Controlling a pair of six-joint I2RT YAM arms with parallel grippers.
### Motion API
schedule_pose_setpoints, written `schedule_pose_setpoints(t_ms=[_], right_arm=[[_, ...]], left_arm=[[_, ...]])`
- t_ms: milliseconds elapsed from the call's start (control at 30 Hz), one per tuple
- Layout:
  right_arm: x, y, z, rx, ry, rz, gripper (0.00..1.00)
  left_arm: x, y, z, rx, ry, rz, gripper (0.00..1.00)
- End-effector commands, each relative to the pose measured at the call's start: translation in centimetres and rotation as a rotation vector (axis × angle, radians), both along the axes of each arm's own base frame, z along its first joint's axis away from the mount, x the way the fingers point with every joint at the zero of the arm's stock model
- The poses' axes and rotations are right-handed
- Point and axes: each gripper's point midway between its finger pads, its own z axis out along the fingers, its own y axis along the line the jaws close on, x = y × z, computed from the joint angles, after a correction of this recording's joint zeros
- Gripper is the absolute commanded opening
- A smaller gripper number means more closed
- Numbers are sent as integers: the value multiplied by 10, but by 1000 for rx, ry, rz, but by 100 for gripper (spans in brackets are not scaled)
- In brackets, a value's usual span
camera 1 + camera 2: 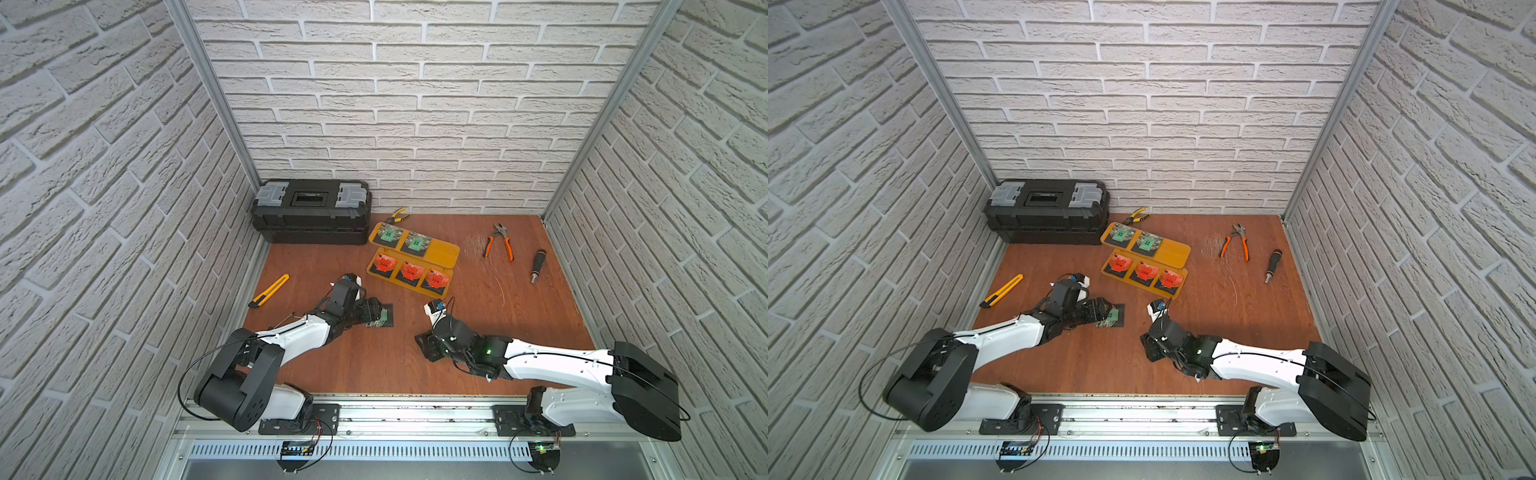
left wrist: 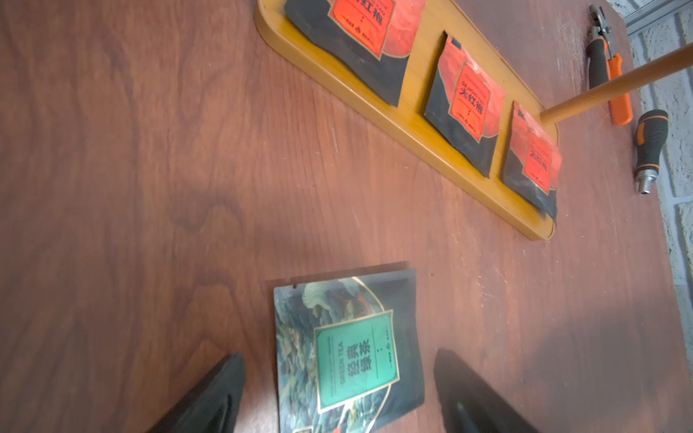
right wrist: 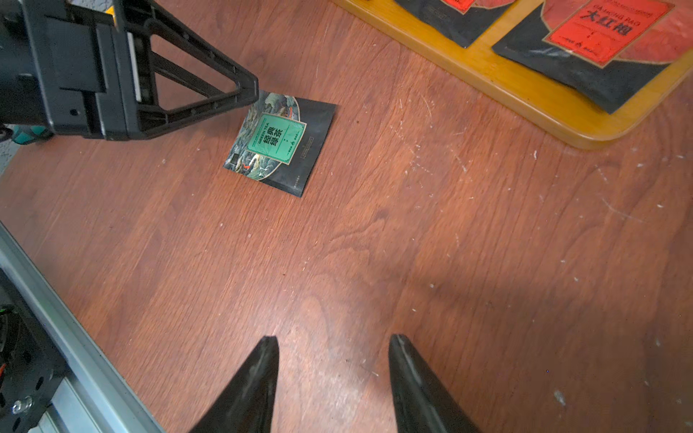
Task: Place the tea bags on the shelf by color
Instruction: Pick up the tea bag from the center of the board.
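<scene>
The yellow-orange shelf (image 1: 444, 251) stands mid-table. Two green tea bags (image 1: 387, 235) (image 1: 415, 242) lie on its upper board. Three red ones (image 1: 384, 262) (image 1: 411, 272) (image 1: 436, 279) lie on the lower board (image 2: 416, 86). Another green tea bag (image 2: 348, 356) lies flat on the table in front of the shelf. My left gripper (image 2: 339, 354) is open just above it, one finger on each side, with a gap on both sides. My right gripper (image 3: 333, 337) hangs open and empty over bare wood to the right of that bag (image 3: 279, 140).
A black toolbox (image 1: 311, 212) sits at the back left, with yellow-handled pliers (image 1: 398, 215) behind the shelf. A yellow utility knife (image 1: 269, 291) lies at the left. Orange pliers (image 1: 498, 243) and a screwdriver (image 1: 537, 266) lie at the right. Brick walls enclose three sides.
</scene>
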Motion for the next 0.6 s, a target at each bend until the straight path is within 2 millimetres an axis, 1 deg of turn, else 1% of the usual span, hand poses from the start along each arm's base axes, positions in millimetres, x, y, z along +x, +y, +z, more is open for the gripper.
schedule_pose_setpoints(t_ms=[0,333,567], right_arm=[[5,0,13,36,-32,-24,52],[4,-7,14,33,-40,-39,52],[3,-11,13,22,-40,-46,52]], left_arm=[[-2,-8,-4,-23,-6,-23,84],[-3,-22,-17,-30,26,-62,84],[-3,-45,-19,-40,32,-124,84]])
